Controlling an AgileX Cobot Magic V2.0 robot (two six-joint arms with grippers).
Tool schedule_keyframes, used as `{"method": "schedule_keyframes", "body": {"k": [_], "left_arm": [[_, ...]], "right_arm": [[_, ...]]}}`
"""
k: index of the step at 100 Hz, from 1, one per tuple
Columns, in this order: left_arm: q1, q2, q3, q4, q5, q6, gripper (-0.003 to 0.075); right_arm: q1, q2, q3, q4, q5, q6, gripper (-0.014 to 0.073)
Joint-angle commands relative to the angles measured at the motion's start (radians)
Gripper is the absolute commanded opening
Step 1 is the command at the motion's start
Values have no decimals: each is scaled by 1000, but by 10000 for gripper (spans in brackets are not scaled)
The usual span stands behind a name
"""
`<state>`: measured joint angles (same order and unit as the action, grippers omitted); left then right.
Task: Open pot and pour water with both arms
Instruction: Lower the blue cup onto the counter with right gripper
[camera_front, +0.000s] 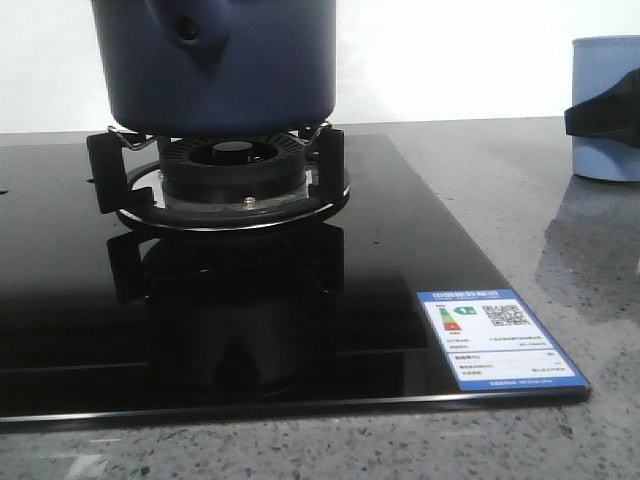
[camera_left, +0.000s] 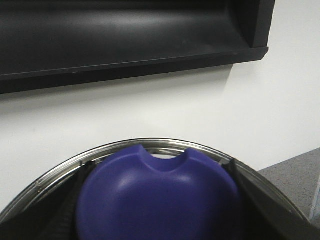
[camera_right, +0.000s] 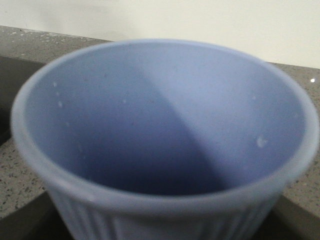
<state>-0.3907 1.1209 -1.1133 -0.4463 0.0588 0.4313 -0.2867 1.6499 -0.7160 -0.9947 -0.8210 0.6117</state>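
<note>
The dark navy pot (camera_front: 215, 65) stands on the burner grate (camera_front: 228, 165) at the back left of the front view; its top is cut off by the frame. In the left wrist view my left gripper (camera_left: 159, 170) is shut on the lid's blue knob (camera_left: 155, 195), a black finger (camera_left: 231, 170) on each side, and the lid's steel rim (camera_left: 115, 148) arcs behind it. Whether the lid rests on the pot does not show. My right gripper (camera_right: 160, 222) is shut round the pale blue ribbed cup (camera_right: 165, 125), which stands at the right (camera_front: 605, 75) with one black finger (camera_front: 603, 115) across it.
The black glass hob (camera_front: 300, 300) fills the middle, with a blue and white label (camera_front: 497, 338) at its front right corner. Grey speckled counter (camera_front: 540, 200) runs round it. A black hood (camera_left: 125, 35) hangs on the white wall behind.
</note>
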Motion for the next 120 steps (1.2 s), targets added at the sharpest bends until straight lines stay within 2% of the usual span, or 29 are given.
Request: {"method": "schedule_keyframes", "body": {"k": [1, 29, 36, 48, 56, 73, 89, 108, 120], "left_arm": [[3, -25, -37, -2, -98, 0, 362], [3, -25, -37, -2, -98, 0, 362], [3, -25, -37, -2, -98, 0, 362], [3, -25, -37, -2, -98, 0, 362], [3, -25, -37, -2, -98, 0, 362], [3, -25, -37, -2, -98, 0, 362], [3, -25, -37, -2, -98, 0, 362], [3, -25, -37, -2, -98, 0, 362], [3, -25, -37, -2, -98, 0, 362]], "right_arm": [[-8, -23, -21, 25, -57, -10, 338], [-8, -25, -21, 25, -64, -8, 359], [-8, -27, -21, 25, -64, -3, 419], [-10, -38, -21, 25, -64, 48, 580], [-26, -52, -21, 13, -69, 107, 646], [-70, -94, -21, -88, -69, 200, 643], [-106, -156, -21, -266, -58, 377, 643], [-108, -185, -21, -318, -25, 392, 643], [-108, -193, -21, -406, -23, 448, 643]]}}
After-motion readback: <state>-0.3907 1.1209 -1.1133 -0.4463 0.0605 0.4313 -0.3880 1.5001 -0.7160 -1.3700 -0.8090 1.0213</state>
